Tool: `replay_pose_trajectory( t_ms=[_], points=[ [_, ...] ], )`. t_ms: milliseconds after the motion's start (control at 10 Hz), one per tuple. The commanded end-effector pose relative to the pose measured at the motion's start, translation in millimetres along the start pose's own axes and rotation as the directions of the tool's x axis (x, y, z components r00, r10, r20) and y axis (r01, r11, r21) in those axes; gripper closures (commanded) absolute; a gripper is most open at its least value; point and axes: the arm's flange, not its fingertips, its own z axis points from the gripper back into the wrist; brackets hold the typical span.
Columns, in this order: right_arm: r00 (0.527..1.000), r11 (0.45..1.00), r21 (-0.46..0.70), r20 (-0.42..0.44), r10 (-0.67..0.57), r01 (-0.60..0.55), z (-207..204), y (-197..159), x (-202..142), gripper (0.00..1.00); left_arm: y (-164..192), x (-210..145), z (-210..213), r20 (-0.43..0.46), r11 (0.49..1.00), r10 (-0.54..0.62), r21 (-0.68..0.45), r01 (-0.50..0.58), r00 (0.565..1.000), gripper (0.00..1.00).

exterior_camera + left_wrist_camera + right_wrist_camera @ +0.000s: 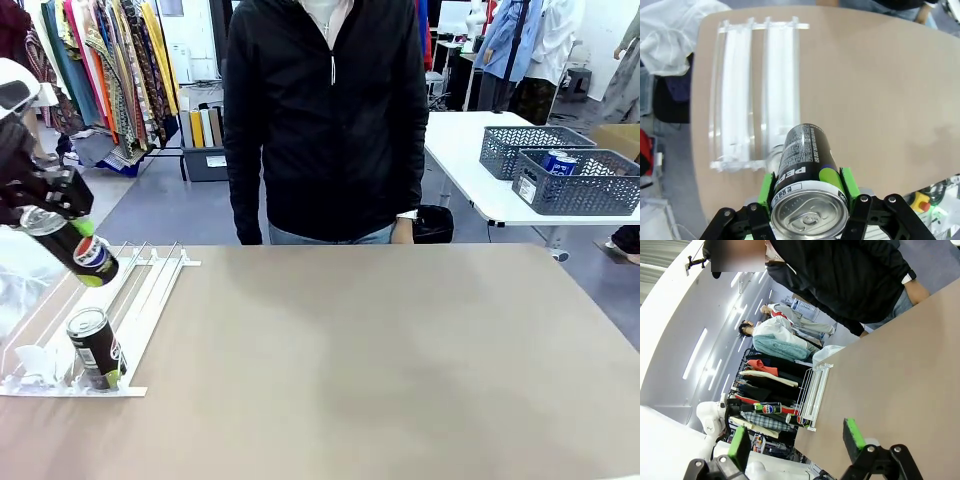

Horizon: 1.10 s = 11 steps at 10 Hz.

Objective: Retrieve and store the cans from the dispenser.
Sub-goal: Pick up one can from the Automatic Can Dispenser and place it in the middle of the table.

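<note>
At the left end of the brown bench (400, 350), above the flat white sloped dispenser of thin parallel rails (150, 290), a slim black drink can with a round Pepsi logo and lime-green marks (85, 252) is held in the air by the left tool (58, 212). The can is tilted, with its silver top raised toward the tool and its green-edged base pointing down toward the rails. In the left wrist view the can (807, 150) is seen clamped between the tool's green pads (847, 182), one on each side just below the silver rim, with the dispenser (735, 90) lying on the bench beneath. A second black can of the same kind (97, 348) is seen standing at the near end of the dispenser, beside the small clear stoppers (30, 362). The right tool (795, 440) is seen above the bench with its green pads (739, 441) spread wide and nothing between them. A person in a black jacket (330, 120) is seen standing at the far side of the bench. On a white table farther back, blue cans (560, 162) are seen inside a grey lattice basket (580, 192).
</note>
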Motion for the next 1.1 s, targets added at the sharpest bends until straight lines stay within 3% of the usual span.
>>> replay_pose_trajectory(
  t_ms=[0,300,600,800,1000],
  points=[
    [1.000,1.000,0.017,0.015,0.003,-0.003,-1,4,3,0.00,-95,27,-36,-0.028,0.990,-0.069,-0.125,0.065,0.997,1.00],
    [1.000,1.000,0.017,0.015,0.003,-0.003,-1,4,3,0.00,-214,28,-117,-0.104,0.972,-0.229,-0.076,0.222,0.968,1.00],
    [1.000,1.000,0.017,0.015,0.003,-0.003,-1,4,3,0.00,-299,8,-191,-0.053,0.909,-0.413,-0.085,0.408,0.909,1.00],
    [1.000,1.000,0.017,0.015,0.003,-0.003,-1,4,3,0.00,-323,-1,-224,-0.109,0.875,-0.484,-0.081,0.477,0.868,1.00],
    [1.000,1.000,0.017,0.015,0.003,-0.003,-1,4,3,0.00,-334,0,-240,-0.150,0.877,-0.480,-0.061,0.476,0.864,1.00]
  ],
)
